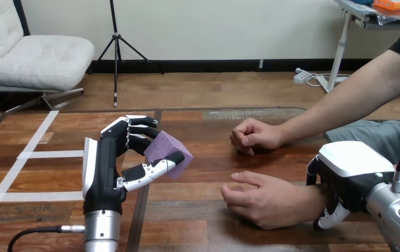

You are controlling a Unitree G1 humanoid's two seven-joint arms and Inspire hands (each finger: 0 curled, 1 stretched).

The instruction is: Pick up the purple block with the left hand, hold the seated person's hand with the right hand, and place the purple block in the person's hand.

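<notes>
Between the fingers and thumb of the left hand, the purple block is sitting tilted, one corner pointing upward; the fingers are curling over the block's upper left side while the thumb is pressing in from beneath, so this hand is pinching the block and carrying it clear of the desk; the left forearm is rising almost upright below and to the left of the block.

To the right of the block, and apart from it, the person's nearer hand is lying on the desk with its back upward, its fingers loosely bent and pointing toward the block; beyond that hand, also right of the block and slightly higher in the head view, the person's farther hand is resting on the desk as a loose fist.

Further right of the block, the right hand is sitting at the wrist of the nearer hand; its fingers are wrapping round that wrist, dark ones showing above it and a white-tipped one hooking in underneath, so it is clasping the wrist.

Well to the left of the block, white tape strips are lying flat across the desk.
</notes>
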